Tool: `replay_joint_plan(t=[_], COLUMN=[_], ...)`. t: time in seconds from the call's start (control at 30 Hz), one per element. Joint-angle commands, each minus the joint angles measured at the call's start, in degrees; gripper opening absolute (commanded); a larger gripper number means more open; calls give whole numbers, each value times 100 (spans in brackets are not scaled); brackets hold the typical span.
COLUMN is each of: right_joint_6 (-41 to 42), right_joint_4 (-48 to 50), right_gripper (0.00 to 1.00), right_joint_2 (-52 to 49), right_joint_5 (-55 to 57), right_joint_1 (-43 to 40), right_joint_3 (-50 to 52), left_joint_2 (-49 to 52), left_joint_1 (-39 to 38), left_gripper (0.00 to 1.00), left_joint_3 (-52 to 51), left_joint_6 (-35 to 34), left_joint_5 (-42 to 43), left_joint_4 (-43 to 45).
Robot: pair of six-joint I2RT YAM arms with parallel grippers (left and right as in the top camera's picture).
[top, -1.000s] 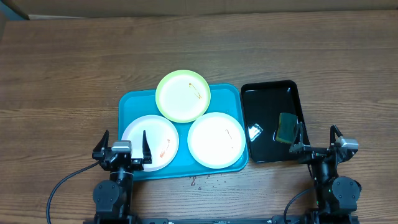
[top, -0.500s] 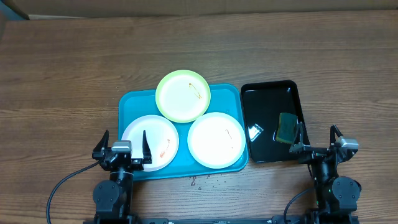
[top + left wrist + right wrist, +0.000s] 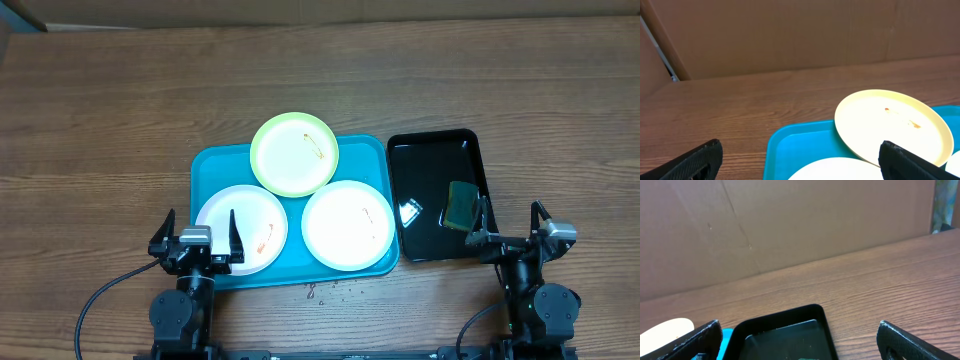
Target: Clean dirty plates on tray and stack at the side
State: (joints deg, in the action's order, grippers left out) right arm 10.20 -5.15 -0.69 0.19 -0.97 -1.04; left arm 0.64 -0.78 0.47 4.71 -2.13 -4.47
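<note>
Tray [image 3: 210, 165]: green plate [image 3: 294, 152] at 12, white plates [image 3: 250, 222] [image 3: 347, 225] at 7 and 5, red smears. Left fingers [image 3: 695, 162], right fingers [image 3: 910, 340] both fully open, empty.

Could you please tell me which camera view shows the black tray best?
The overhead view: the whole black tray shows there, right of the blue tray. The right wrist view catches only its far end, cut off at the bottom edge. The left wrist view shows none of it.
</note>
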Motion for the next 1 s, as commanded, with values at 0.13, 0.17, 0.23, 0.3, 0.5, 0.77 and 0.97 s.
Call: replay_joint_plan(t=[0.13, 0.17, 0.23, 0.3, 0.5, 0.77, 0.97], right_joint_6=[-63, -63, -63, -63, -63, -63, -63], right_joint_4=[31, 31, 31, 31, 31, 31, 31], right_gripper=[100, 100, 100, 100, 100, 100, 100], right_joint_2=[-31, -31, -31, -31, -31, -31, -31], right_joint_5=[-31, -31, -31, -31, -31, -31, -31], right_joint_1=[44, 44, 44, 44, 44, 44, 44], right_joint_3=[59, 59, 59, 59, 59, 59, 59], left_joint_2=[-39, -39, -39, -39, -39, -39, -39], left_joint_1=[-48, -48, -48, -48, -48, -48, -48], left_gripper=[100, 100, 100, 100, 100, 100, 100], left_joint_3=[-17, -17, -17, -17, -17, -17, -17], left_joint_6=[107, 107, 107, 107, 107, 107, 107], left_joint_5=[66, 66, 66, 66, 66, 66, 66], left_joint_4=[4, 4, 4, 4, 4, 4, 4])
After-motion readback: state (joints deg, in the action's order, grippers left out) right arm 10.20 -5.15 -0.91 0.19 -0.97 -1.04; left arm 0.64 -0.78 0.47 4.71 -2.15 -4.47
